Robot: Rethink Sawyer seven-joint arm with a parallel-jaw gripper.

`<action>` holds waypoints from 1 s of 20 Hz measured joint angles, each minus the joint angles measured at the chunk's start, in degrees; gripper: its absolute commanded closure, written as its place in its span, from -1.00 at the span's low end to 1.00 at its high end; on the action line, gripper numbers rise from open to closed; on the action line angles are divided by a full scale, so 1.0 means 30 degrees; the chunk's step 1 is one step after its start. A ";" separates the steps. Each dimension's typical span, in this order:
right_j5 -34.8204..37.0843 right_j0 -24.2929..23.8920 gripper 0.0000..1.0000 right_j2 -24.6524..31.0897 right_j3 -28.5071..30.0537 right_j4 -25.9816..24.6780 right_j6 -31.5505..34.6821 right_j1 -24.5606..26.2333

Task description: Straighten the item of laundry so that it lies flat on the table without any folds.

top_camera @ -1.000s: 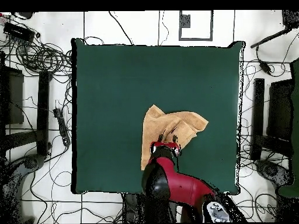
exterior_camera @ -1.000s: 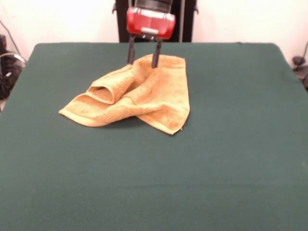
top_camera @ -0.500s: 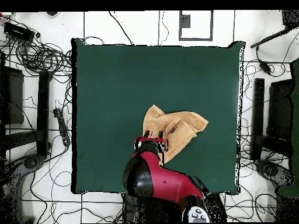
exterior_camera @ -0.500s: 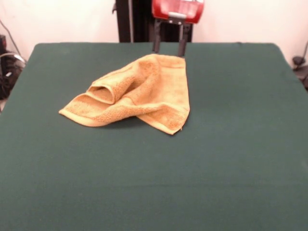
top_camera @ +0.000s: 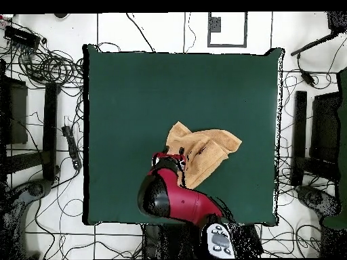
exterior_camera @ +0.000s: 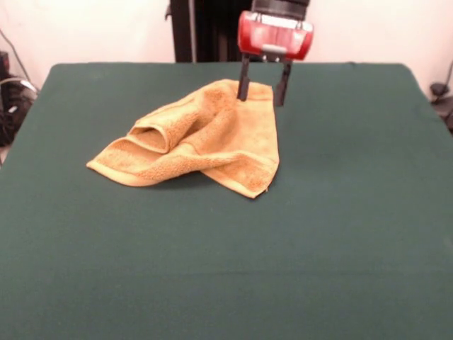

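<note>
Table (exterior_camera: 354, 212); rumpled towel (exterior_camera: 205, 138); gripper (exterior_camera: 262, 95) open.

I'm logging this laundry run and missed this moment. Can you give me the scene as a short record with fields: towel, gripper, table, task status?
towel: mustard-yellow towel, crumpled, with a rolled fold on its left side in the front view
gripper: gripper open, fingers pointing down at the towel's far corner, one over the cloth, one just beyond its edge
grasp: none visible
table: dark green table, towel lies toward the robot's side
task status: not flat yet, folds remain
</note>
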 measured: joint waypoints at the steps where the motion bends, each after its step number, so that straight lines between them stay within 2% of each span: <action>1: -0.0459 -0.0014 -1.00 0.0011 -0.0119 0.0246 0.0008 0.0403; 10: -0.1189 -0.0012 -1.00 0.0069 -0.0194 0.2820 0.0753 0.1597; 18: -0.1193 0.0877 -1.00 0.0102 -0.0177 0.6996 0.3759 0.1466; 20: -0.1193 0.1079 -1.00 0.0100 -0.0171 0.7341 0.4136 0.1405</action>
